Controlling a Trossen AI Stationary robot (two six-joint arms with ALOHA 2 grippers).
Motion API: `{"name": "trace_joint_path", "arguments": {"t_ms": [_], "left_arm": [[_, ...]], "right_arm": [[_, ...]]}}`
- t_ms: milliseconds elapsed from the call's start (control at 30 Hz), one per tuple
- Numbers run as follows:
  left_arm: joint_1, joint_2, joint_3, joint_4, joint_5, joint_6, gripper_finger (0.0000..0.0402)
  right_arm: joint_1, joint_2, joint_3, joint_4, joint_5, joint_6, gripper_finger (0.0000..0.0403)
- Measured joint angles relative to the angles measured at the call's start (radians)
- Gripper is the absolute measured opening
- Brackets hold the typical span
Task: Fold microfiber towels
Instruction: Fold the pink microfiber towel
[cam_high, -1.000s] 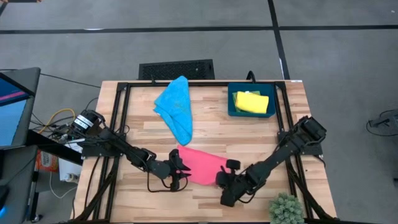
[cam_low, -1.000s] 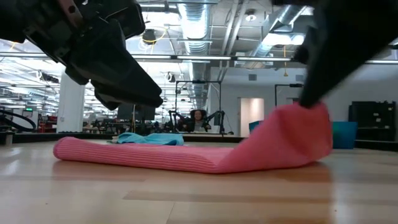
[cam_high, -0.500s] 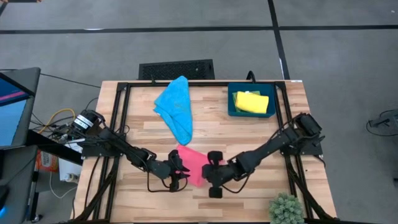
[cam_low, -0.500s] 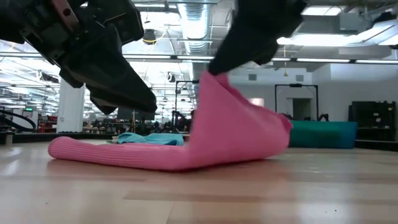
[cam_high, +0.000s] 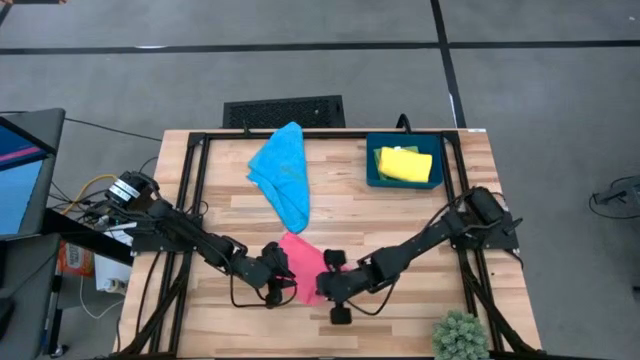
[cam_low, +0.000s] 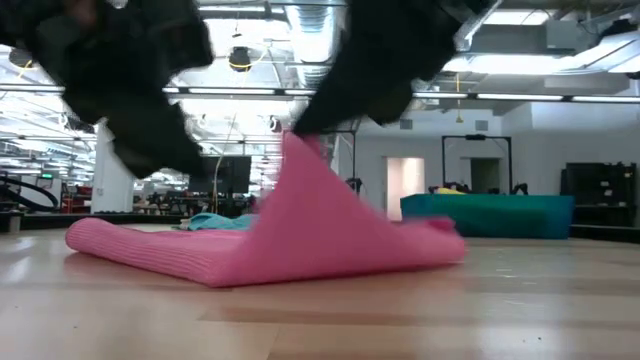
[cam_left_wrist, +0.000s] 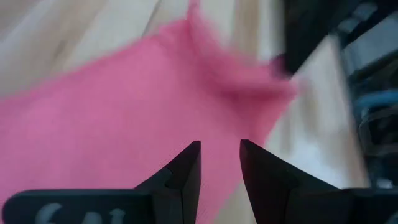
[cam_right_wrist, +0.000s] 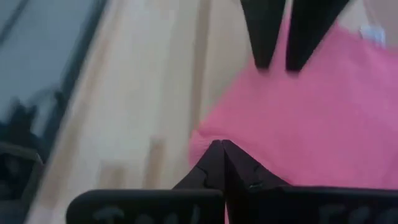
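High view: pale wooden surface (cam_high: 400, 215) on grey floor (cam_high: 540, 90), right tool (cam_high: 322, 284) clenched on pink towel (cam_high: 300, 258), left tool (cam_high: 284, 286) slightly parted.

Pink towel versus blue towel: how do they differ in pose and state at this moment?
The pink towel lies near the table's front between both grippers, while the blue towel lies farther back, untouched. The right gripper pinches a pink edge, lifting it into a peak and folding it toward the left gripper; the blue towel sits limp and crumpled. Both rest on the wooden table, outside the tray.
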Motion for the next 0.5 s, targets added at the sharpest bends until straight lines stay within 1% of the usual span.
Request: {"name": "trace_joint_path", "arguments": {"t_ms": [67, 133, 200, 267, 333, 500], "left_arm": [[-0.012, -0.023, -0.003, -0.086, 0.004, -0.03, 0.0102], [-0.028, -0.028, 0.0, -0.127, 0.008, -0.071, 0.0102], [-0.054, -0.045, -0.003, -0.203, -0.013, -0.095, 0.0102], [-0.07, -0.047, -0.001, -0.207, -0.031, -0.114, 0.0102], [-0.09, -0.061, -0.003, -0.255, -0.058, -0.129, 0.0102], [-0.105, -0.062, -0.004, -0.271, -0.071, -0.153, 0.0102]], "right_arm": [[-0.005, 0.027, 0.027, 0.04, 0.002, -0.008, 0.0013], [-0.006, 0.038, 0.042, 0.005, -0.009, -0.032, 0.0013], [-0.007, 0.081, 0.089, 0.045, -0.032, -0.05, 0.0014], [-0.006, 0.108, 0.117, 0.015, -0.034, -0.07, 0.0014], [-0.009, 0.153, 0.164, 0.018, -0.041, -0.082, 0.0014], [-0.02, 0.203, 0.236, 0.004, -0.041, -0.107, 0.0015]]}}
